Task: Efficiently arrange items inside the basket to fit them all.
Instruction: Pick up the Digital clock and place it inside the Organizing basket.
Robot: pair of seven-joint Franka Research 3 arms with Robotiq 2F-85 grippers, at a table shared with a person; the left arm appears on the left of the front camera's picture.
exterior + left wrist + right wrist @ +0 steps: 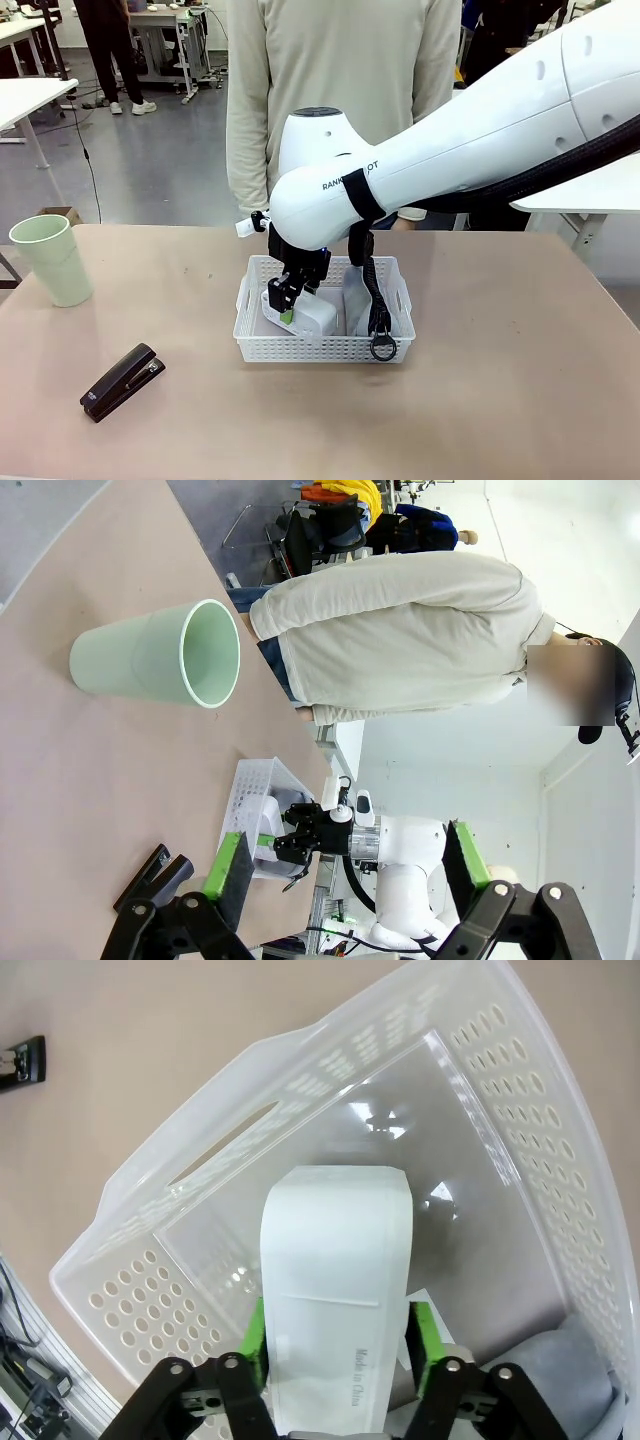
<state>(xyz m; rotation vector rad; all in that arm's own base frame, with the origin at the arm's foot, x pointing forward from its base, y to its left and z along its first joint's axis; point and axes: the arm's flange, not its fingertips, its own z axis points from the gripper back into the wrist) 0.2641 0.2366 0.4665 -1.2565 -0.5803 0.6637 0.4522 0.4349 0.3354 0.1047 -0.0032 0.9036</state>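
In basket (325, 346), nine-o'clock half: right gripper (289, 306) clamps small white box (335, 1260) (grey pouch (577, 1385) at three o'clock). Left gripper (348, 855) spread wide. Cup (52, 260), stapler (122, 382) outside.

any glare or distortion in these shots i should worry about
Right wrist view: bright glare spots on the basket floor, and the wide lens bows its rim; the small white box is sharp. Left wrist view: rolled sideways, so the pale green cup looks tipped over, though it is crisp. Front view: even light, only a soft shadow beside the black stapler.
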